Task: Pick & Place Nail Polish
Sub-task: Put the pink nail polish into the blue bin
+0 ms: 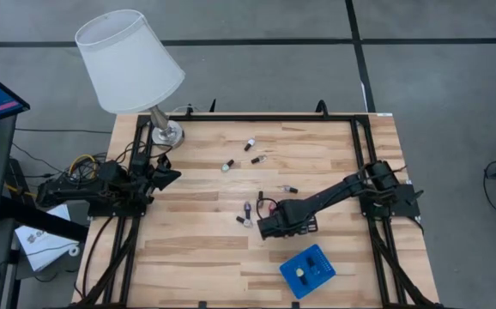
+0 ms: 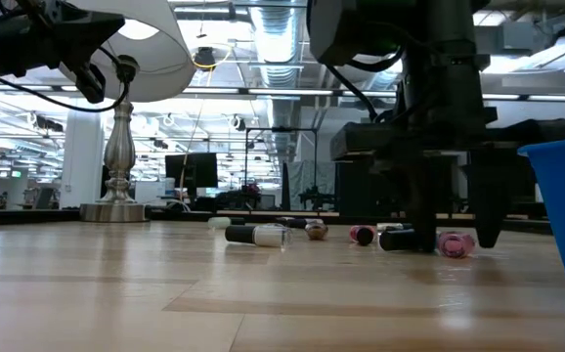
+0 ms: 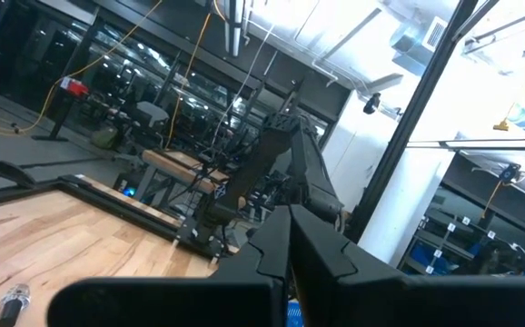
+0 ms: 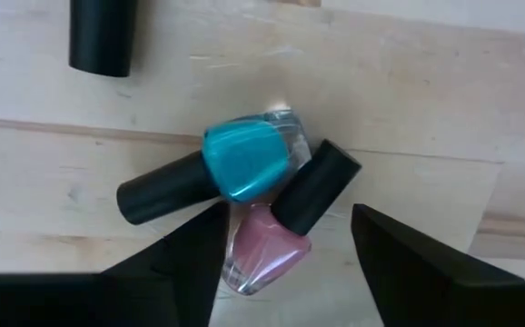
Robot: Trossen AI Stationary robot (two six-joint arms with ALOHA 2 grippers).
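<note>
On pale wood table (image 4: 54, 191), right gripper (image 4: 285, 263) wide, straddling glossy pink bottle (image 4: 262, 254).

- Table (image 1: 317, 163): pale wood planks, smooth, faint sheen.
- Nail polish bottles (image 4: 249, 168): glossy glass, matt black caps.
- Lamp base (image 2: 114, 156): polished metal.
- Lampshade (image 1: 128, 60): white, perhaps cloth.
- Tray (image 1: 308, 271): blue plastic.

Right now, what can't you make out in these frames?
- High view: the right gripper covers the teal bottle and pink bottle; the right wrist view shows them.
- Right wrist view: a dark cap is cut off by the edge, body unseen.
- High view: scattered bottles too small to tell colours.
</note>
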